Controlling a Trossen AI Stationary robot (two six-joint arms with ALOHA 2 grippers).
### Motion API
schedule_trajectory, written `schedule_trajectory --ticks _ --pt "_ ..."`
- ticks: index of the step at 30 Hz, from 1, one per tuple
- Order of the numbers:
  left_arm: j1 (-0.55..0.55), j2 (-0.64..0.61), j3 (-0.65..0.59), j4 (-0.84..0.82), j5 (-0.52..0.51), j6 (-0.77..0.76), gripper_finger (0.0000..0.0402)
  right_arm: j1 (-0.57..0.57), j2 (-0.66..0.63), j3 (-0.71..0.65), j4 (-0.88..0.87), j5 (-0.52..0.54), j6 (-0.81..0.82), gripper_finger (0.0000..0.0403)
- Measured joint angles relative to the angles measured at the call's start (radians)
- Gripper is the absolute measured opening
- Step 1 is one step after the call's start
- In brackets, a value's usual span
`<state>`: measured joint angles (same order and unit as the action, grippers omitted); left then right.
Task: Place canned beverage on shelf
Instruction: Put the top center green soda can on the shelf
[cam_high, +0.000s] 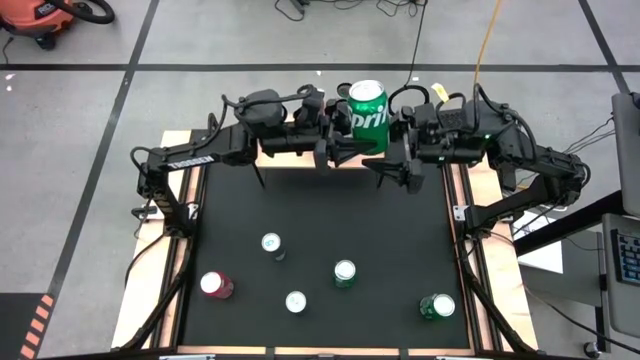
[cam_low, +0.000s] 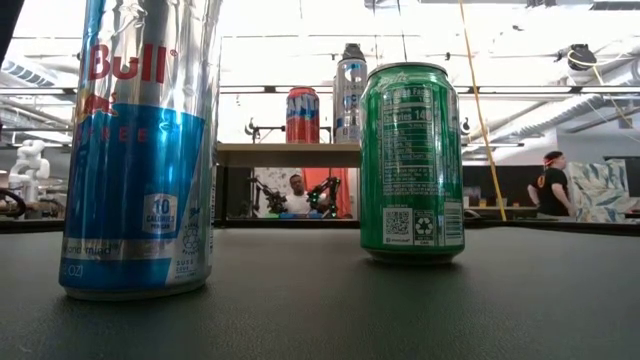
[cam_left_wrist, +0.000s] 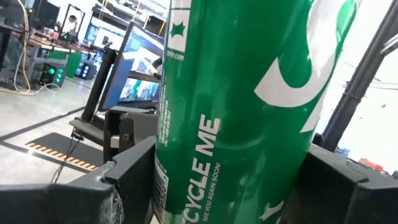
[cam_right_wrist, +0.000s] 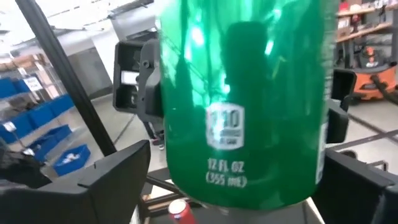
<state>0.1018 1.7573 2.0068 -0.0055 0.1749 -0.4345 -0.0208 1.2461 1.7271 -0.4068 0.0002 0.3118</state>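
Black worktop (cam_high: 320, 215) filled the middle of the frame from above, with both arms meeting over its far edge. Our left hand (cam_left_wrist: 224, 180) was clamped on the green Sprite can (cam_high: 367, 115), a dark finger (cam_left_wrist: 127, 171) pressed against each side of it. Our right hand (cam_right_wrist: 242, 180) faced it from the other side with its fingers (cam_right_wrist: 118, 177) spread wide, straddling the same can, and narrow gaps showed beside the can wall. We saw the can upright and lifted clear of the worktop, above the shelf (cam_low: 290, 155). On the shelf board stood a red can (cam_low: 303, 115) and a tall silver can (cam_low: 349, 95) side by side. Nearer the front edge, five more cans stood apart on the worktop, among them a blue-and-silver Red Bull can (cam_low: 140, 150) and a green can (cam_low: 412, 160).
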Motion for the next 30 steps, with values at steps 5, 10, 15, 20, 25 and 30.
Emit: schedule_trajectory --ticks 5,10,15,20,25,30 --pt "-0.013 0.001 0.000 -0.009 0.000 0.066 0.0302 0.000 -0.001 0.000 -0.022 0.002 0.010 0.0372" --pt "-0.022 0.002 0.000 -0.006 0.000 0.077 0.0302 0.000 -0.001 0.000 -0.024 -0.001 -0.046 0.0374" --pt "-0.023 0.001 0.000 -0.003 0.000 0.078 0.0302 0.000 -0.001 0.000 -0.025 -0.003 -0.083 0.0374" --pt "-0.029 0.001 0.000 -0.003 0.005 0.136 0.0302 0.000 -0.001 0.001 -0.024 -0.003 -0.083 0.0362" --pt "-0.043 0.002 -0.001 -0.007 0.006 0.188 0.0302 0.000 -0.001 0.001 -0.030 -0.006 -0.054 0.0342" --pt "-0.043 0.002 -0.002 -0.010 0.005 0.188 0.0302 0.000 -0.001 0.001 -0.031 -0.007 -0.062 0.0325"
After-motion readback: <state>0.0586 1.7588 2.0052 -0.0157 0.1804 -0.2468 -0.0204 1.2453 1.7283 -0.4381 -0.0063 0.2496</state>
